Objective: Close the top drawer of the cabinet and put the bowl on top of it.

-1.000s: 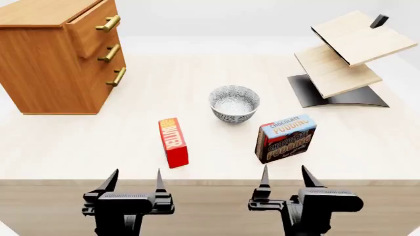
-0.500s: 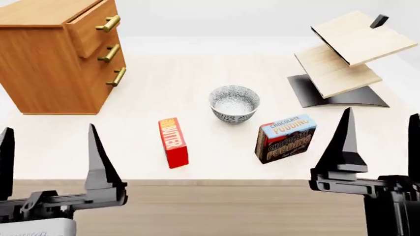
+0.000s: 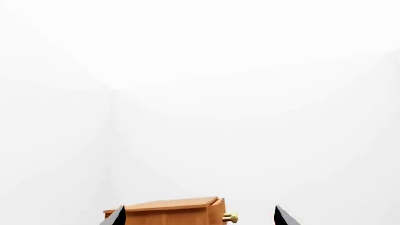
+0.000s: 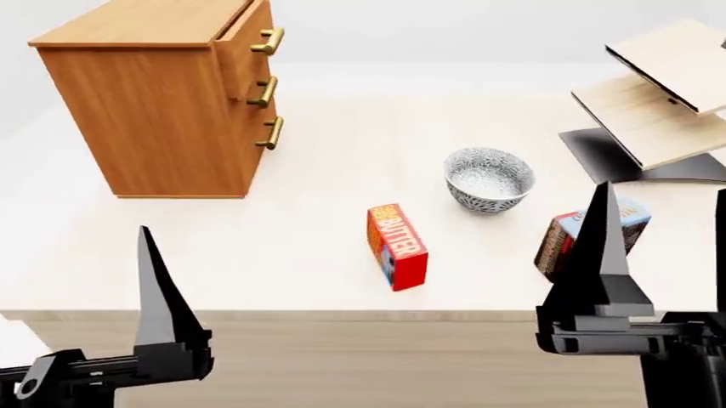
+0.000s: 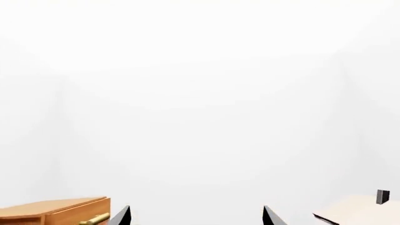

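The orange-brown cabinet stands at the table's far left. Its top drawer juts out a little past the two below, brass handle facing right. The patterned white bowl sits upright right of centre. My left gripper is open and raised close to the camera at the near left edge, with only one finger in view. My right gripper is open at the near right. In the left wrist view the cabinet shows low between the open gripper. The right gripper holds nothing.
A red butter box stands in front of the bowl. A pudding box is partly hidden behind the right finger. A pale tilted two-tier shelf on a dark base stands at the far right. The table's front edge runs just ahead of the grippers.
Both grippers rose from low at the near edge to close to the camera, still open. The head view then swung left, so the cabinet, bowl and boxes sit further right.
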Available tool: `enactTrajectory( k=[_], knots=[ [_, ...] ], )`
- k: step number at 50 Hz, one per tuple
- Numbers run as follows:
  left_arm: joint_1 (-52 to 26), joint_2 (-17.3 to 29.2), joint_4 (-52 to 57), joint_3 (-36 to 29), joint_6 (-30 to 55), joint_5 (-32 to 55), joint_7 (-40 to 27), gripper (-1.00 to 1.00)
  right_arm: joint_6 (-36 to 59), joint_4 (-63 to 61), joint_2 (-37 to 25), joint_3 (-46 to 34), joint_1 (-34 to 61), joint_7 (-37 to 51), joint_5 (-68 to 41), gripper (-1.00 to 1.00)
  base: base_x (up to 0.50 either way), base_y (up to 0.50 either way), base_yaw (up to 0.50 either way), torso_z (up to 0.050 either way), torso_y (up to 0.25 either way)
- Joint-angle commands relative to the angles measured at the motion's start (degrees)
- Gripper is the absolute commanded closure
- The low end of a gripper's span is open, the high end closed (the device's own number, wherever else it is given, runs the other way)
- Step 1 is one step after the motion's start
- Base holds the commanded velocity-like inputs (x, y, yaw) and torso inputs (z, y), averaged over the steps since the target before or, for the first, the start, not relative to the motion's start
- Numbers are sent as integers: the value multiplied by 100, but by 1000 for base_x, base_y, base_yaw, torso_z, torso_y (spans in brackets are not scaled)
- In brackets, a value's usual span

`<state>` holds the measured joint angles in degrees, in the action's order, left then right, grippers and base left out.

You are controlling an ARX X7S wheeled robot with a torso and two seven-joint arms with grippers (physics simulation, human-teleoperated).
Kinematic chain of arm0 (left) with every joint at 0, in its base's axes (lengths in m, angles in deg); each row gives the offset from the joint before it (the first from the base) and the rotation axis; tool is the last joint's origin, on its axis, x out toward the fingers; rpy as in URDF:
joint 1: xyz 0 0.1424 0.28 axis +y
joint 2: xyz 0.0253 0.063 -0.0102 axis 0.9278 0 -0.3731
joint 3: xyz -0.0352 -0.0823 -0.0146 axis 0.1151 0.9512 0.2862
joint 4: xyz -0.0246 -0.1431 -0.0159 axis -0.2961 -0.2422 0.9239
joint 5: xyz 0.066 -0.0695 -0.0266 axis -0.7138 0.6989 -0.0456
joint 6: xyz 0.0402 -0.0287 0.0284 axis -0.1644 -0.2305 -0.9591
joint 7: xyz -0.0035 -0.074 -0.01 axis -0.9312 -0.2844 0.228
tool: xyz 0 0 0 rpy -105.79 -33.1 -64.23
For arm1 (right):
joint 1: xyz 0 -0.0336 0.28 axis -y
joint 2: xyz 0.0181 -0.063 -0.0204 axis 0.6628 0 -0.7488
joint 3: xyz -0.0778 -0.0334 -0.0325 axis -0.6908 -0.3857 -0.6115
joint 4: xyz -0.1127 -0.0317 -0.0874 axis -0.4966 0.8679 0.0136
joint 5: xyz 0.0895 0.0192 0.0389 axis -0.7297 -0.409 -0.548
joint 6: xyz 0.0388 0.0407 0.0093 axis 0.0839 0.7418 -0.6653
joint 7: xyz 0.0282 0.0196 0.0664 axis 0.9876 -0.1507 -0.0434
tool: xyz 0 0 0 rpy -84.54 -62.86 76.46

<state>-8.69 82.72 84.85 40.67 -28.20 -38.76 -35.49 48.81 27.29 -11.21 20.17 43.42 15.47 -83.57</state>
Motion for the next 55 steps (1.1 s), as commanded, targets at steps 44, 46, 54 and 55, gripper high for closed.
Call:
enactTrajectory(
  k=[44,46,54,55],
  knots=[
    [21,221,-44,-137,-86,20,-241,-100,-203,62,-390,-349,50,485,228,-100,0,474,0,0,0],
    [22,227,-37,-144,-78,16,-248,-100,-126,58,-418,-406,66,506,334,-100,0,0,0,0,0],
    [16,257,-42,-161,-75,24,-276,-100,-173,93,-435,-452,77,513,375,-100,0,0,0,0,0],
    [11,258,-47,-168,-75,22,-280,-100,-184,94,-440,-466,84,498,364,-100,0,0,0,0,0]
  ],
)
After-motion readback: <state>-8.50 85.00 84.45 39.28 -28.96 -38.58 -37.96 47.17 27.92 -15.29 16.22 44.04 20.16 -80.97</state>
